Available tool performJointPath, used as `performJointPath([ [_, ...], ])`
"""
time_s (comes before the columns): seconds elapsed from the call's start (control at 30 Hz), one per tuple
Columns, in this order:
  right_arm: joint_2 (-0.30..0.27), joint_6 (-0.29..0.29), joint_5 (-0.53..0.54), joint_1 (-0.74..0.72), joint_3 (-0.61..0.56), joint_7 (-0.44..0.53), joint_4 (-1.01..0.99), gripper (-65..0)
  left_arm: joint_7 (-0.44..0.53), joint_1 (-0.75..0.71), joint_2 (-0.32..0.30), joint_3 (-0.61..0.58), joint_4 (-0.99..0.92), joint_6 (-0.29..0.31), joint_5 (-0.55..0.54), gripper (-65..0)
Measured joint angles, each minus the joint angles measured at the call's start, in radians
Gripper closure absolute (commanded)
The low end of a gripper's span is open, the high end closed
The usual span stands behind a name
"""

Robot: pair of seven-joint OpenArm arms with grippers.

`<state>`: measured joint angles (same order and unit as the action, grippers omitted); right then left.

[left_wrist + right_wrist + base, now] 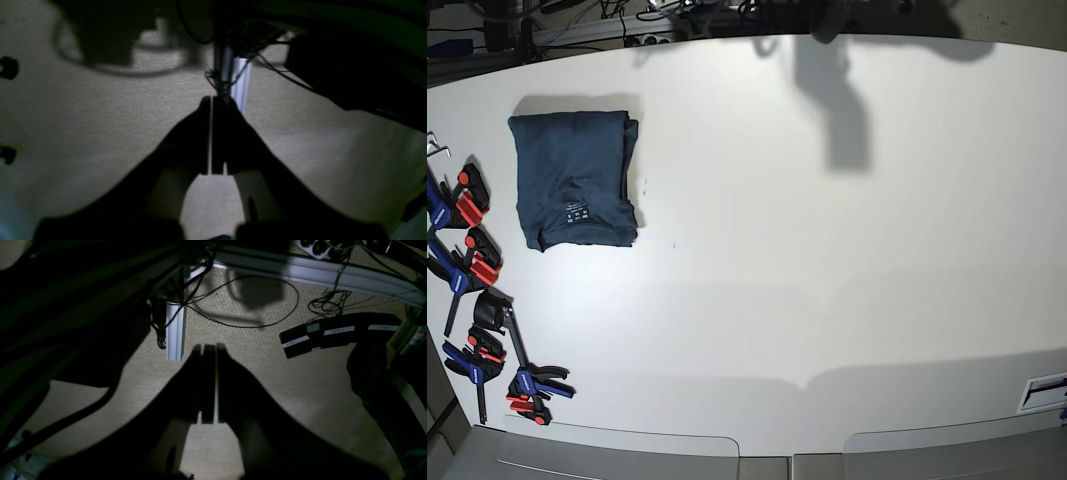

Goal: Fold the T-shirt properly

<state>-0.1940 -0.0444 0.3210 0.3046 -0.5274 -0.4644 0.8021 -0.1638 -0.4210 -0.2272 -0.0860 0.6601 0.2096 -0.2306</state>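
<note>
T-shirt sits folded into a compact navy rectangle at the far left of the white counter, pale neck label facing up near its front edge. Row of blue and red clamps along the counter's left edge, just beside the shirt. Neither arm shows in the base view. Left gripper fingers pressed together, holding nothing, hanging over woven beige floor. Right gripper also pressed together and empty, over the same floor near an aluminium frame leg, loose black cables and a black power strip.
</note>
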Motion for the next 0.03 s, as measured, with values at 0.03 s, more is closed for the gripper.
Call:
performJointPath([
  [0.03,0.0,0.0,0.002,0.0,0.0,0.0,0.0,0.0,0.0,0.0,0.0,0.0,0.0,0.0,0.0,0.0],
])
